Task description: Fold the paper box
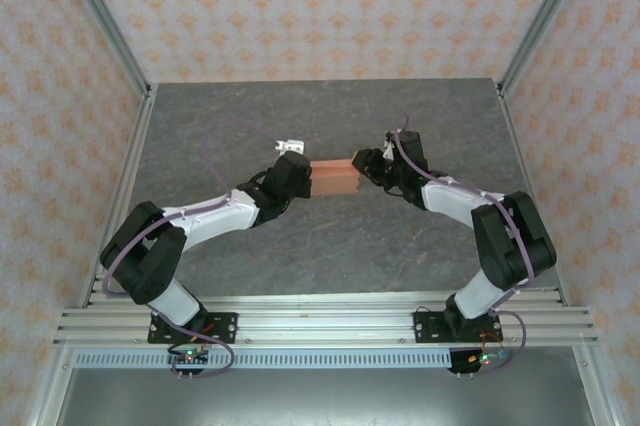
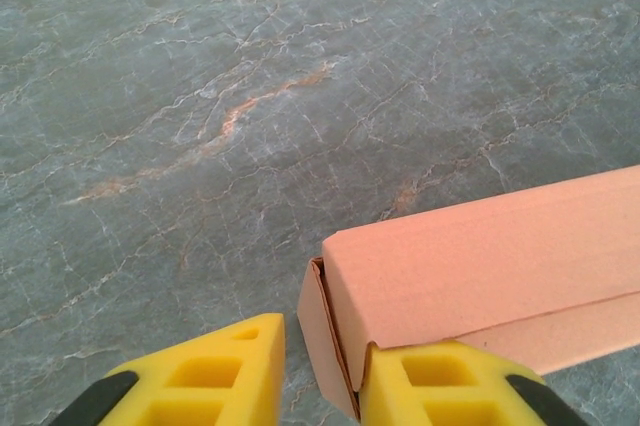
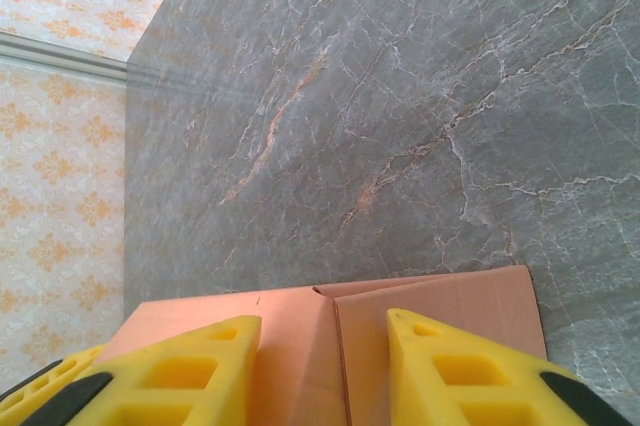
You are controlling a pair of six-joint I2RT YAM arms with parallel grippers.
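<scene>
At bench (image 1: 330, 256) centre, the paper box (image 1: 333, 176) lies formed between both tools. Left tool (image 2: 325, 351) parted, one box end between its fingers (image 2: 220, 371); right tool (image 3: 322, 324) parted over the other end. Closing the ends seems underway; next, tuck flaps squarely.

The paper box (image 1: 335, 176) lies on the desk (image 1: 330, 111) about mid-width, its long side running left to right; the left claw (image 1: 305, 172) sits at its left end and the right claw (image 1: 362, 166) at its right end, so the box lies between the two; seen from the left wrist, the box's end lies just beyond one finger (image 2: 440, 386) and its body runs off rightward; seen from the right wrist, the box lies beyond both fingers (image 3: 200, 366), reaching past them on either side; both arm bases stand on the rail (image 1: 330, 326) at the desk's near edge.
</scene>
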